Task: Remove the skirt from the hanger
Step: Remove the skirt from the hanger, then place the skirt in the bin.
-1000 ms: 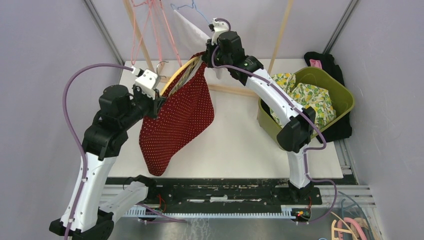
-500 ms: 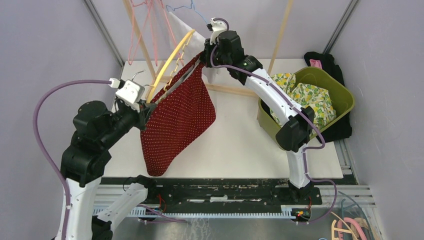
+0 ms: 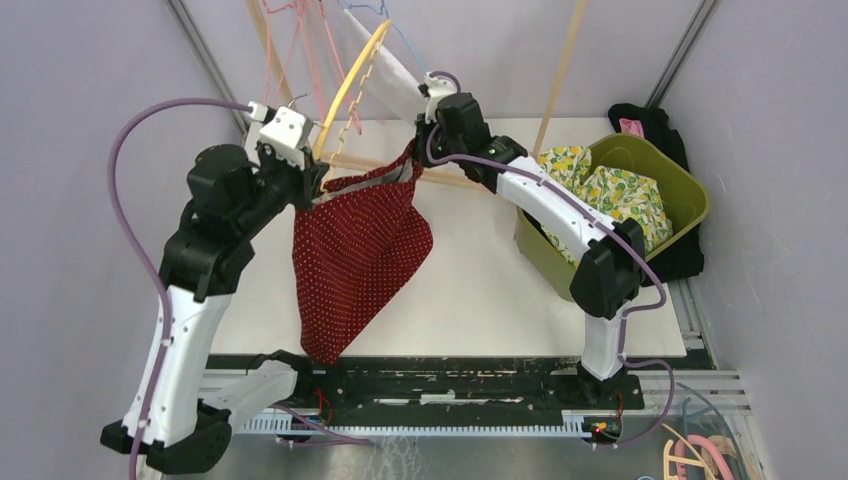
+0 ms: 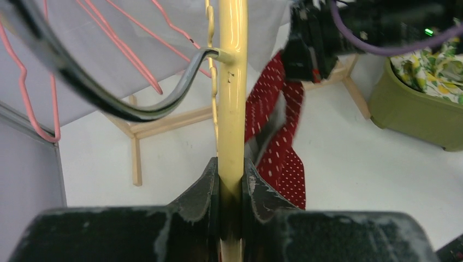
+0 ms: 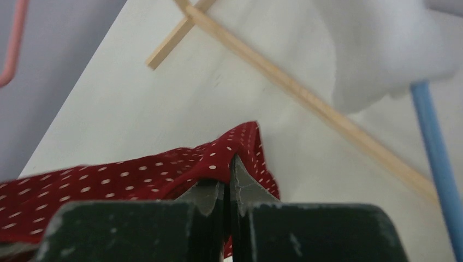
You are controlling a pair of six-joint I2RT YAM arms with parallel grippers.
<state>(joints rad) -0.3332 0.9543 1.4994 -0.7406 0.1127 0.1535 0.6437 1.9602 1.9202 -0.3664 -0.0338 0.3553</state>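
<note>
The red white-dotted skirt (image 3: 360, 250) hangs over the table, its waistband stretched almost level between the two grippers. My left gripper (image 3: 312, 182) is shut on the middle of the yellow hanger (image 3: 352, 85), which slants up and back, away from the waistband. In the left wrist view the yellow bar (image 4: 232, 109) runs straight up from between the fingers (image 4: 231, 164), with skirt cloth (image 4: 279, 155) just to its right. I cannot tell whether the skirt's left corner still catches on the hanger. My right gripper (image 5: 229, 164) is shut on the skirt's right waistband corner (image 5: 240, 144).
A wooden rack (image 3: 455, 180) stands at the back with pink hangers (image 3: 300, 40) and a white garment (image 3: 385, 60) on a blue hanger. A green bin (image 3: 690, 200) with yellow-patterned cloth (image 3: 610, 190) sits at the right, and black cloth (image 3: 650, 120) lies behind it.
My left arm dipped, then swung the hanger up and back, out of the waistband. The right gripper came down a little with its corner. The skirt now hangs below the hanger.
</note>
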